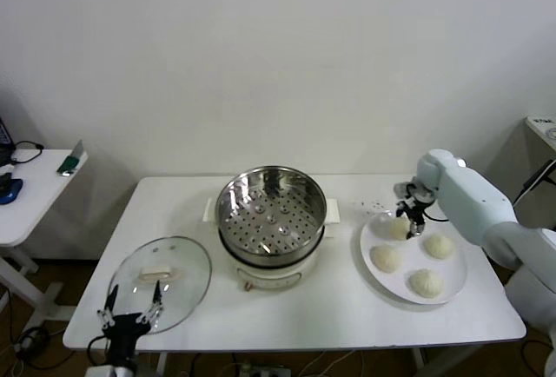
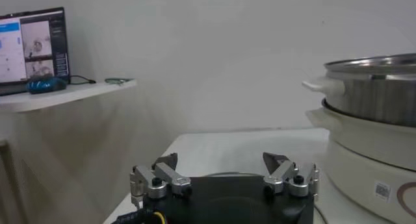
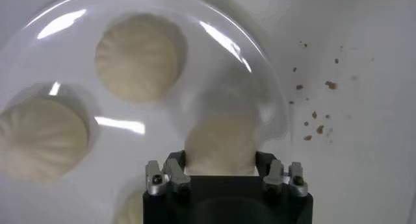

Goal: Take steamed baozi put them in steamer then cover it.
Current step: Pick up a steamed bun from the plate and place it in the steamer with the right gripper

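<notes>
The right gripper pinches a baozi on the white plate, hiding its lower half. Three more baozi sit there. The left gripper, spread wide, waits beside the glass lid. The steamer stands uncovered.

No readable text; only a blurred sticker on the steamer base.

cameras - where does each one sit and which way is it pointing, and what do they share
Head view: up on the robot's head, looking forward and down at the table, both arms showing.
Left wrist view: on the left arm, low by the table edge, facing the back wall past the open left gripper.
Right wrist view: on the right arm, looking down at the plate, the right gripper shut on a baozi.
Shared: head and left wrist views both show the steamer.
</notes>
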You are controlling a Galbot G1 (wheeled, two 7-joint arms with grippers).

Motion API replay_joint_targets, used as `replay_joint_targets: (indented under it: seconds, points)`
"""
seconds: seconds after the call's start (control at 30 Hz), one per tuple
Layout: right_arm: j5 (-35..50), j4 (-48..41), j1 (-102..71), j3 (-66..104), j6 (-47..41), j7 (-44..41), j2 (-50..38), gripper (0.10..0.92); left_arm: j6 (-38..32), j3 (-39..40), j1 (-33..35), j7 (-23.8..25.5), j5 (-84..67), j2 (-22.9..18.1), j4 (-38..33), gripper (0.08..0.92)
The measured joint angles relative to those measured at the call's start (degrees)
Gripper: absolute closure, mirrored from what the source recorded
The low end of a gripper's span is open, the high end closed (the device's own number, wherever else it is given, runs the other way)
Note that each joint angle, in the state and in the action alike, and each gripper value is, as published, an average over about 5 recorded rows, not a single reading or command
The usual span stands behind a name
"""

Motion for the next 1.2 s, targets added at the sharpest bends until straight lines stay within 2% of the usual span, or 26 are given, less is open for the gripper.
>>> replay_joint_targets:
  seconds: [0.37, 0.7, 0.93, 1.2]
  points:
    - [10.31, 7.94, 12.40, -10.15, 2.21, -2.42, 0.51, 0.337, -0.29, 0.33, 1.24, 0.01, 0.09, 0.03, -0.82, 0.177]
    - [15.56, 14.44, 23.66, -18.64, 7.69, -3.42, 7.26, 0.330, -1.02, 0.84, 2.61, -0.03, 0.16, -0.14, -1.17, 0.177]
    - [11.27, 19.18, 25.61, -20.85, 13.94, -2.25, 13.07, 0.330, -1.34, 0.73, 3.47, -0.15, 0.13, -0.21, -1.36, 0.177]
    - [-0.33, 21.58, 22.96, -20.04, 21.49, 0.82, 18.96, 0.330, -1.38, 0.56, 3.65, -0.26, 0.21, -0.43, -1.06, 0.177]
